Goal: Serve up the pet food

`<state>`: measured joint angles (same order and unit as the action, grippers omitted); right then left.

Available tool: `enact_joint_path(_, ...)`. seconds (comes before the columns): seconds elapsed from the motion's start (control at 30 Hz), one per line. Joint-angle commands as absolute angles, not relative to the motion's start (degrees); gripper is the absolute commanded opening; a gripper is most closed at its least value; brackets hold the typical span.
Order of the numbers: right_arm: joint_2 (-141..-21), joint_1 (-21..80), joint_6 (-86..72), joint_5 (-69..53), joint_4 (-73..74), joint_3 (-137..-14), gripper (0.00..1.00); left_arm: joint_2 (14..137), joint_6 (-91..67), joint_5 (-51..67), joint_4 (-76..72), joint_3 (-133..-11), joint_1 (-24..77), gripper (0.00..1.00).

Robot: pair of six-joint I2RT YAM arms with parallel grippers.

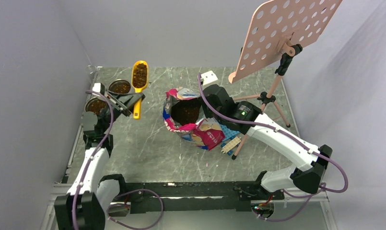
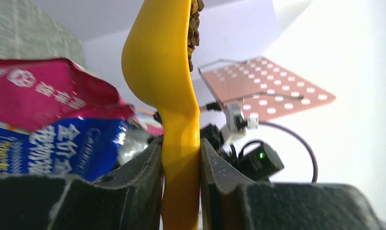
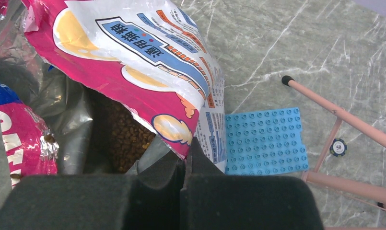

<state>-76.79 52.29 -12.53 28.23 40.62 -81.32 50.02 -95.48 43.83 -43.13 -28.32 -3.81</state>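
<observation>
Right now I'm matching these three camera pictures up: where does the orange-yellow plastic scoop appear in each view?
Top external: upper left, the orange-yellow plastic scoop is held up loaded with brown kibble.
Left wrist: centre, its handle clamped in the left gripper, its bowl running up out of the picture.
Right wrist: not in it.
Shared landmark: the glossy pink printed pouch, visible in all three.

The number 50 was read on a small dark chip (image 3: 338, 146) lying on the counter (image 3: 286, 43). Chinese characters were printed on the pouch (image 3: 147, 57), in a blue banner and on pink panels.
</observation>
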Motion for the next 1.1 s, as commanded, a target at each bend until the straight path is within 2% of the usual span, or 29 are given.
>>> enact_joint_path(0.0,-73.41,51.85,-11.56,29.74,38.49,-81.89,0.0,55.57,-100.68,47.72,-56.67,-29.98,-12.23,0.0)
enact_joint_path(0.37,-72.39,51.9,-12.13,27.96,37.58,-80.85,0.0,65.94,-100.7,48.23,-66.12,-23.17,-26.41,0.0)
enact_joint_path(0.57,-71.62,51.86,-12.3,27.82,37.11,-79.78,0.0,70.21,-103.28,51.47,-75.26,-16.95,-38.59,0.0)
enact_joint_path(0.77,-71.86,51.86,-12.09,27.63,36.02,-78.76,0.0,73.45,-102.83,56.2,-73.75,-15.03,-46.57,0.0)
enact_joint_path(1.07,-73.05,51.84,-11.11,27.47,35.07,-78.94,0.0,78.69,-97.93,55.72,-63.61,-16.63,-47.64,0.0)
